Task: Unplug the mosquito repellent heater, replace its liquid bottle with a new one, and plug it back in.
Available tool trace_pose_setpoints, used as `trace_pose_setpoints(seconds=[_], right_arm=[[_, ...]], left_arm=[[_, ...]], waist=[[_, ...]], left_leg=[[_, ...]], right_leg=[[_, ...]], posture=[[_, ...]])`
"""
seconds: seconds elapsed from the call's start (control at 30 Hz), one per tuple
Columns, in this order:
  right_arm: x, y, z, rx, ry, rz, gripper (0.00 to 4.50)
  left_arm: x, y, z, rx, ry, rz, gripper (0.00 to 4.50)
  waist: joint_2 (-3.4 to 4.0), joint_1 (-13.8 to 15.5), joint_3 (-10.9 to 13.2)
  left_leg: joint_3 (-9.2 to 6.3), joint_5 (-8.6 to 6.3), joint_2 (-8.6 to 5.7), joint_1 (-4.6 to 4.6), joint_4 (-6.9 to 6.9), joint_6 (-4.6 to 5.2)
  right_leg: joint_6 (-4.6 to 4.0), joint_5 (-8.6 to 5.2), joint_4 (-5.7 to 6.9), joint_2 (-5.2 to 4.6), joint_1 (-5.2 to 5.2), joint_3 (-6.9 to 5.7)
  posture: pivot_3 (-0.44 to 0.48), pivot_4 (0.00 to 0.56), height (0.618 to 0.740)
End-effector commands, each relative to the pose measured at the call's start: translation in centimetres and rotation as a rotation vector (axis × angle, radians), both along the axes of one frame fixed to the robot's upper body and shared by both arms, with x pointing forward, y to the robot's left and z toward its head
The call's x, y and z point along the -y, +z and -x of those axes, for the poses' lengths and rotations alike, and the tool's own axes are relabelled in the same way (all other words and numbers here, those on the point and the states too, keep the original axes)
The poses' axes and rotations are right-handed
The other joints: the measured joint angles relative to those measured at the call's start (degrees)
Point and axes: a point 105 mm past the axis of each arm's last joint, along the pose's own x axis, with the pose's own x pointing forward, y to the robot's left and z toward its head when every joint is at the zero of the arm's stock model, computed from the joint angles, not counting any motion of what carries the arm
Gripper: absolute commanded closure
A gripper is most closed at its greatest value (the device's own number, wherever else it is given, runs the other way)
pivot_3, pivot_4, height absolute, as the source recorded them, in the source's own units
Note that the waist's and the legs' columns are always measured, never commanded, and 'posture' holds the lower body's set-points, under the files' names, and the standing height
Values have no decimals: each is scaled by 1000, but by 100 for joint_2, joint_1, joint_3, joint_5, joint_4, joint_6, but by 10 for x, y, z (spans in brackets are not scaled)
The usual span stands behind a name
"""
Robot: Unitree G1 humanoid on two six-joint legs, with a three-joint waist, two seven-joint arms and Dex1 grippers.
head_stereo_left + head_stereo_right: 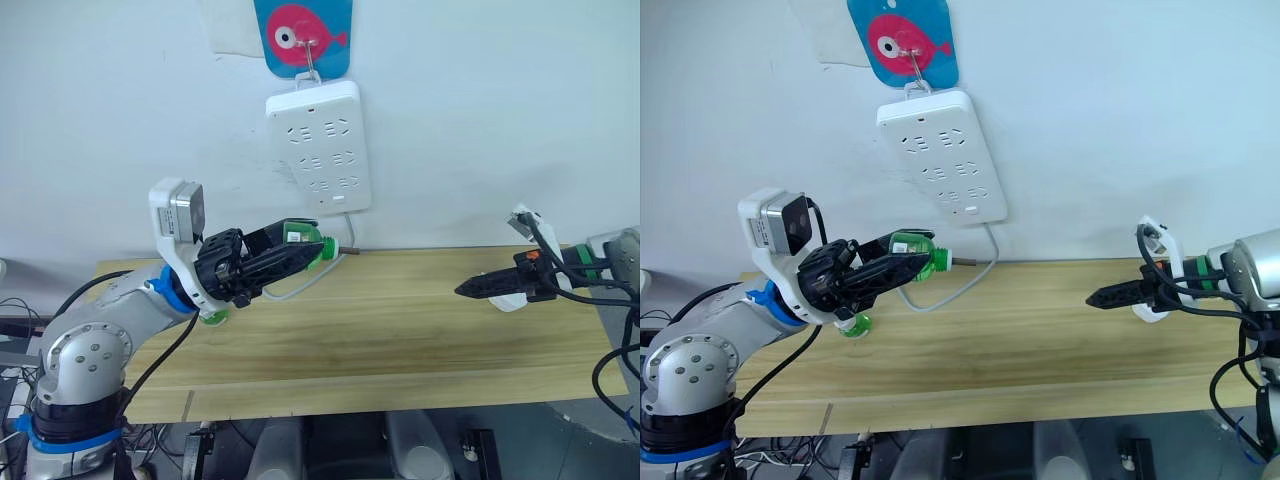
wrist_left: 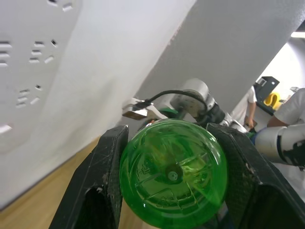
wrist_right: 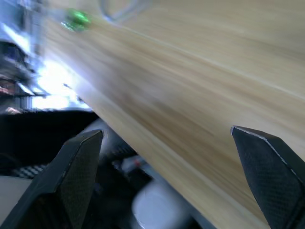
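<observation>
The left claw [image 1: 300, 250] pinches a translucent green bottle [image 2: 172, 178] with a ribbed round base; the right claw [image 3: 176, 181] is spread.

- Bench [image 1: 400, 340]: wood-grain top, pale, smooth, satin finish.
- Bottle [image 2: 172, 179]: translucent green plastic, glossy, with moulded ribs on its base; clamped between the 2 matt black fingers [image 2: 102, 191] of the left gripper [image 1: 300, 256].
- Power strip [image 1: 318, 145]: white plastic, smooth, slight sheen; it hangs on the wall above the bench's far edge.
- Right gripper [image 1: 470, 289]: matt black, finely textured fingers [image 3: 78, 162], spread wide apart.
- Left arm shell [image 1: 90, 350]: silver, metallic-looking, smooth.
</observation>
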Motion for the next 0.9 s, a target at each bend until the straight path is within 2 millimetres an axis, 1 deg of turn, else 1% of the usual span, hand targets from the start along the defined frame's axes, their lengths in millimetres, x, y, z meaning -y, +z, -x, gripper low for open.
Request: trace_pose_setpoints(seconds=[0.03,0.1,0.23,0.37,0.47,0.63,0.8,0.9], right_arm=[[-18,19,5,154,3,-185,23],[-29,21,7,234,-32,-273,23],[-54,12,24,187,10,-423,23],[-73,10,36,137,40,-503,23],[-87,17,39,142,5,-551,23],[-108,31,44,131,-70,-591,23],[-120,42,44,157,-110,-621,23],[-125,47,44,166,-118,-645,23]], left_arm=[[-1,5,3,45,21,23,2193],[-2,5,2,46,47,43,2193],[-5,5,1,40,92,109,2193],[-7,4,1,42,120,147,2193],[-8,5,1,59,149,203,2193],[-6,4,4,52,154,219,2193],[-6,4,7,51,164,241,2193],[-6,4,5,57,184,266,2193]], waist=[[0,-6,0],[0,-4,0],[0,-5,0],[0,-9,0],[0,-9,0],[-4,-17,3],[-15,-10,66],[-14,-7,114]], left_leg=[[2,0,0,0,-1,0],[1,0,2,0,-2,0],[0,0,1,0,0,0],[-1,1,3,2,2,1],[-2,1,5,2,2,1],[1,-2,6,2,1,6],[-3,-4,14,2,0,10],[-4,-4,14,2,0,10]], right_leg=[[0,0,1,0,0,1],[0,0,5,4,-1,1],[0,0,6,4,0,1],[0,1,12,-1,-1,2],[0,0,11,-3,-1,0],[1,0,7,-6,-1,1],[1,0,5,18,0,-1],[0,0,5,19,0,-1]], posture=[[-190,323,740],[-184,327,740],[-169,332,740],[-165,339,740],[-163,345,740],[-164,376,740],[-164,403,740],[-165,405,740]])
